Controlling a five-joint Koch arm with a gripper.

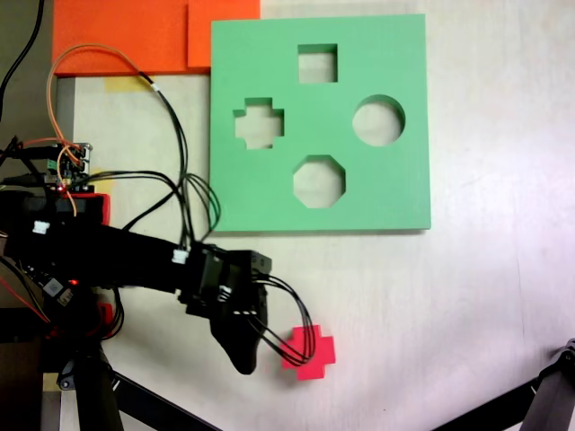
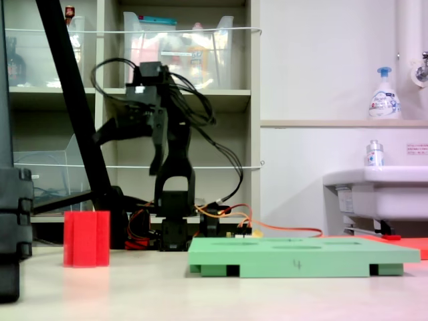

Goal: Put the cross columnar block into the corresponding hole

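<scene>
The cross columnar block (image 1: 311,352) is bright red and stands on the pale table near the first exterior view's bottom edge; it is also upright at the second exterior view's left (image 2: 85,239). The green board (image 1: 395,189) lies flat, with its plus-shaped hole (image 1: 259,123) on the first exterior view's left side. My black gripper (image 1: 243,357) is open, with a wide gap between its two fingers showing in the second exterior view. It sits just left of the block in the first exterior view. In the second exterior view the gripper (image 2: 100,138) hangs well above the block, holding nothing.
The board also has a square cutout (image 1: 317,63), a round one (image 1: 377,121) and an octagonal one (image 1: 319,180). Orange foam sheets (image 1: 126,34) lie at the first exterior view's top left. Black cables (image 1: 184,171) loop over the table beside the board. A tripod leg (image 1: 548,400) is at bottom right.
</scene>
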